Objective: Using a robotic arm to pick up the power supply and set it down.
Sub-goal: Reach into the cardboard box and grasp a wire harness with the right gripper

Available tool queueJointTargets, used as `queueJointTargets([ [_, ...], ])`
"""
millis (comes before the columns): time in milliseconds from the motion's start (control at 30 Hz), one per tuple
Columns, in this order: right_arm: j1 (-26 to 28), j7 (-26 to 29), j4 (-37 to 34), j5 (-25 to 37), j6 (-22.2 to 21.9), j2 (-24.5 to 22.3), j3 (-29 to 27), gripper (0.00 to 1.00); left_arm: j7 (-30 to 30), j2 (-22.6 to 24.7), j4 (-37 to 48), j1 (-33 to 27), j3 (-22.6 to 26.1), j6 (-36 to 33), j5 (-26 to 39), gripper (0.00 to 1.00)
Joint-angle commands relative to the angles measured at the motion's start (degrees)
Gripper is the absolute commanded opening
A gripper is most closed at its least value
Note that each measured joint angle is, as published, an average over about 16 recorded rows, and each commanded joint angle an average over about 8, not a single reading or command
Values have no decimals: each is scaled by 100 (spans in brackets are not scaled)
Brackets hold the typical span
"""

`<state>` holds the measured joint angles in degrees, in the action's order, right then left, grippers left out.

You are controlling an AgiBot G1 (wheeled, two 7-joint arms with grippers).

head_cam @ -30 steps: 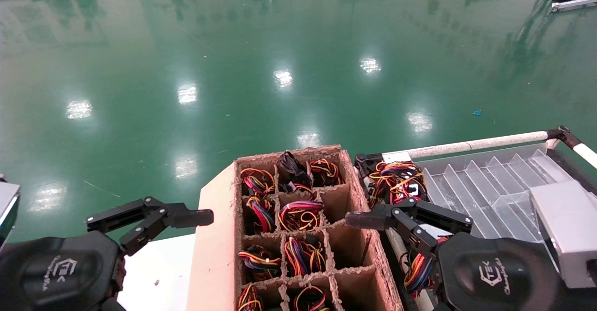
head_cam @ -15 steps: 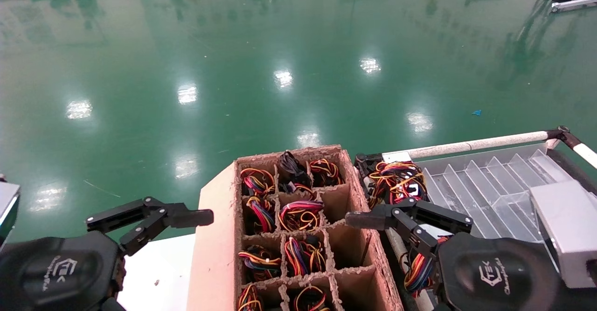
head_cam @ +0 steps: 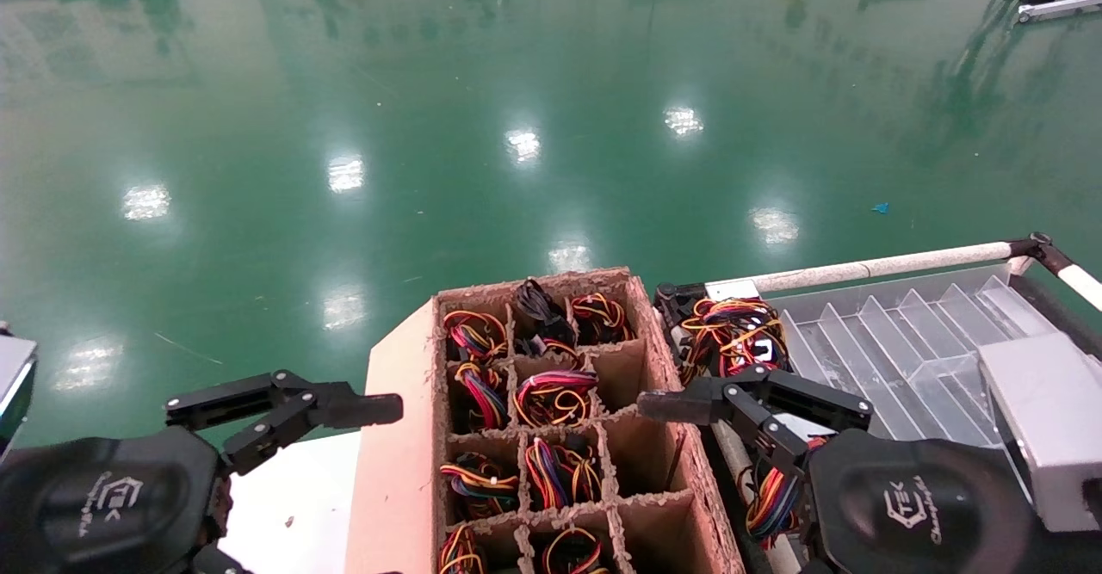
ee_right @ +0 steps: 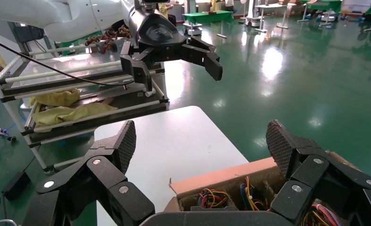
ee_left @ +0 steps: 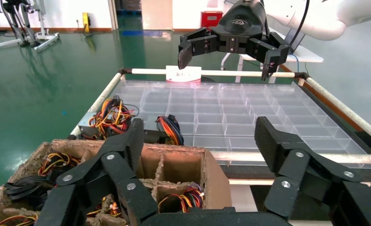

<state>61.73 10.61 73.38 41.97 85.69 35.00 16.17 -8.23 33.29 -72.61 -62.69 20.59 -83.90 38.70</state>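
We see the left gripper [head_cam: 284,415] hovering left of the box [head_cam: 551,436], jaws apart. The right gripper [head_cam: 749,406] hovers over the box's right edge, near the power supply [head_cam: 732,333], jaws apart, empty.

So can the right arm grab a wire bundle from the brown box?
Probably yes. The right gripper hangs open just above the brown divided cardboard box, the coiled red, yellow and black wire bundles lie uncovered in their cells, and nothing blocks the way.
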Motion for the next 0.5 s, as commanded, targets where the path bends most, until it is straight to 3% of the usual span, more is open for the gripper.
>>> queueJointTargets([
  [33,-1,1,2,-2,1,1,-1,100,0,0,0,0,0,0,0,0],
  [267,68,-46,-41,224,-132,29,50,100,0,0,1,0,0,0,0,0],
  [500,643,-100,-301,1391,-633,430,470,100,1,0,2,-1,1,-1,0,0],
])
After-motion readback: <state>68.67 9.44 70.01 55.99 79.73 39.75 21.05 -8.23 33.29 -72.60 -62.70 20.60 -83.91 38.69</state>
